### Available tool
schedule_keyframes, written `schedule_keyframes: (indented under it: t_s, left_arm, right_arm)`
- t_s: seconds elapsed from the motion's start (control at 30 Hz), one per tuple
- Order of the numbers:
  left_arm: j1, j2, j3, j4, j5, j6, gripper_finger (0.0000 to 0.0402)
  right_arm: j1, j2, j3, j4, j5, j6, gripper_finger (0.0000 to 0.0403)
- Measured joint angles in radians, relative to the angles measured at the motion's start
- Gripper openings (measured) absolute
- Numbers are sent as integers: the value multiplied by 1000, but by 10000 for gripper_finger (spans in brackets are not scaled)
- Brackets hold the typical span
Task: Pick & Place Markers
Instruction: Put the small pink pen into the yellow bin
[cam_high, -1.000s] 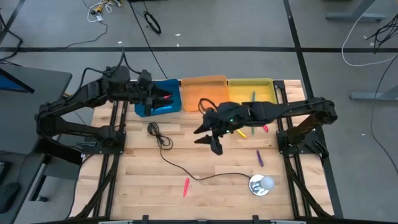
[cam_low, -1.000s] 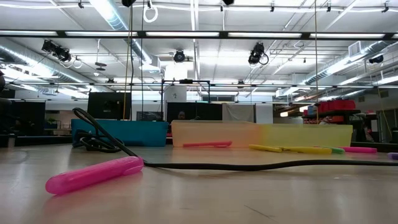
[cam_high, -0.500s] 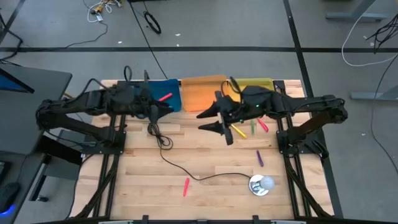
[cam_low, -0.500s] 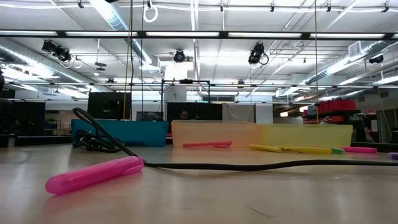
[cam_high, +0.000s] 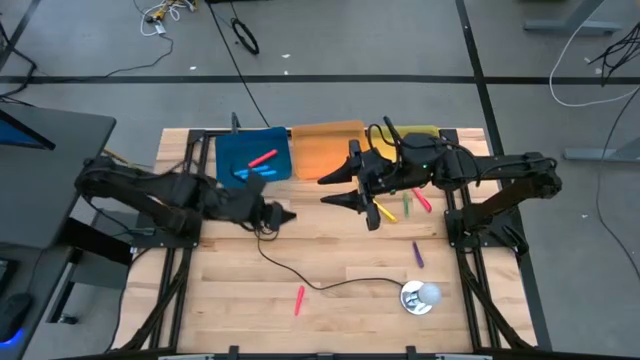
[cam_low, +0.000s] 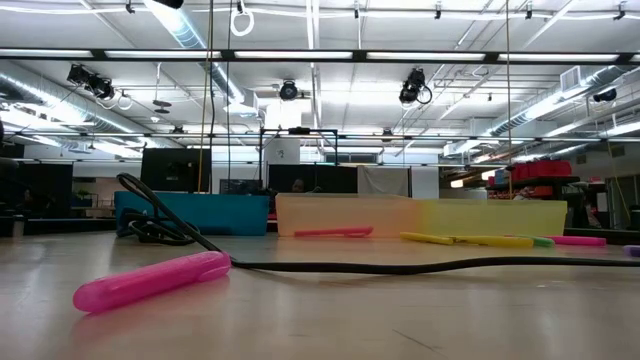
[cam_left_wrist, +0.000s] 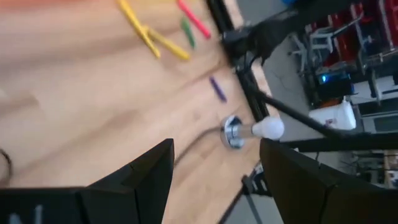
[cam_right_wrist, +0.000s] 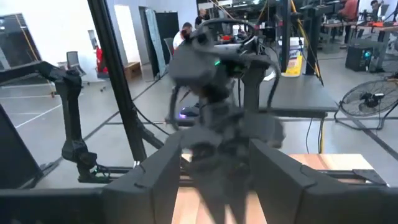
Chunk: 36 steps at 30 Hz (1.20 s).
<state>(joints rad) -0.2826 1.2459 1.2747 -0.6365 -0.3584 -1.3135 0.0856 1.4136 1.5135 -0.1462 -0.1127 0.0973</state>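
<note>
markers partly sorted, most still loose on the table

nearest, a pink marker lies loose; further off, yellow, green and purple markers wait beside the released, empty right hand. left hand released, empty. one red marker sits in the blue tray.

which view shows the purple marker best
The high view: the purple marker lies whole on the bare table. The left wrist view shows it blurred. The low view catches only its tip at the edge; the right wrist view misses it.
</note>
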Motion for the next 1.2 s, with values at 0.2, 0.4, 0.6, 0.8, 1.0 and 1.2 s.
schedule_keyframes:
  t_s: [0.2,0.4,0.6,0.8,1.0,1.2]
  left_arm:
    - [-79,87,0,1,10,-175,243]
    - [-135,172,0,-3,41,-332,243]
    - [-159,256,0,-52,181,-496,243]
    - [-173,363,95,-211,303,-587,243]
    - [-174,504,316,-463,326,-586,243]
    - [-173,627,484,-606,329,-588,243]
  right_arm:
    - [0,-20,0,-8,-61,10,188]
    - [1,-41,0,-8,-61,10,188]
    - [0,-47,0,-12,-61,10,188]
    - [0,-48,0,-22,-61,-4,188]
    - [0,-48,0,-21,-61,-5,188]
    - [0,-48,0,-20,-61,-6,188]
